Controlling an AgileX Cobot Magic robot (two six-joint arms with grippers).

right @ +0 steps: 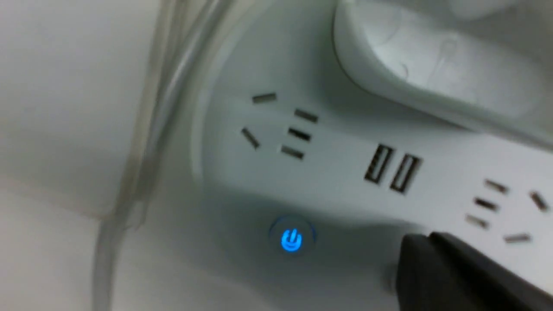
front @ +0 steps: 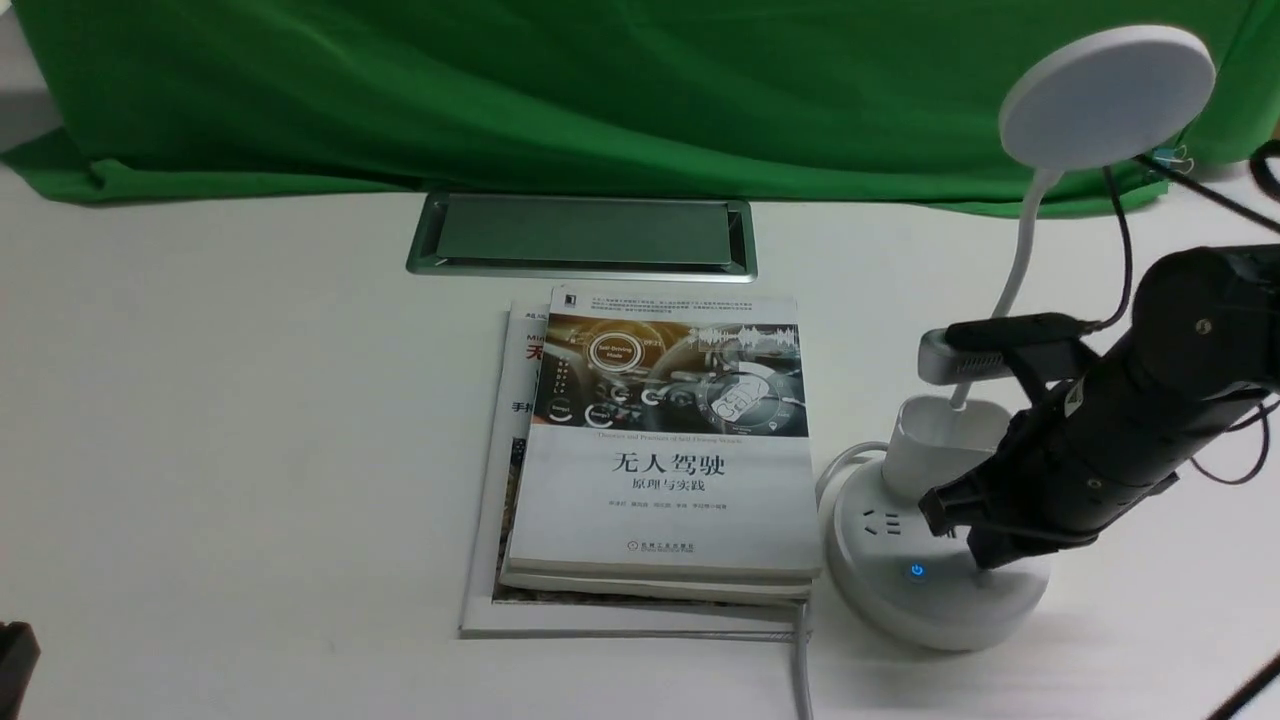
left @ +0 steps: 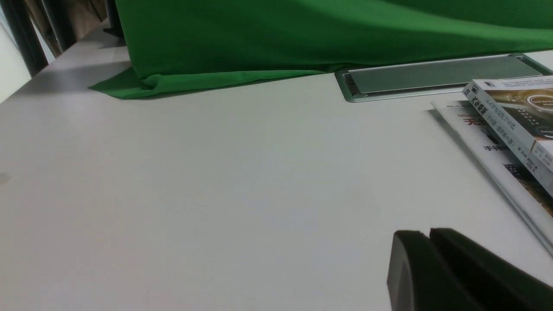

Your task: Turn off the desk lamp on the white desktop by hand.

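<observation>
Altogether, two books [front: 665, 440] beside one desk lamp [front: 940, 590].

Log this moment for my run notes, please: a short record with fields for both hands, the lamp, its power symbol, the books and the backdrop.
right hand: closed, over the lamp base
left hand: closed, away from the lamp
lamp: upright; disc head tilted; cup holder on the base
power symbol: lit blue, uncovered
books: one stacked on another, beside the lamp
backdrop: green cloth behind the grey hatch
</observation>
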